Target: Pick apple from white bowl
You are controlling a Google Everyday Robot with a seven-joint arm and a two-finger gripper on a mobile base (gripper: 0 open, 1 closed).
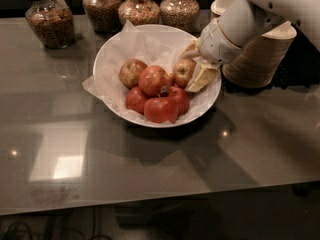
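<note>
Table [150, 159] — white bowl [202, 106], jars [50, 21], perhaps stacked bowls [257, 56]; hand [189, 70] at bowl.

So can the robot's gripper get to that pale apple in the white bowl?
Probably yes. The gripper is inside the white bowl, right beside the pale apple, with nothing between them. The red apples lie on its far side.

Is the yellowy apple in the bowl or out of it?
In. The apple sits inside the white bowl beside red apples; the end effector is at it, near the bowl's right rim.

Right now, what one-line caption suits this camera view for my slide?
Robot hand at the pale apple inside the white bowl, next to redder apples.
</note>
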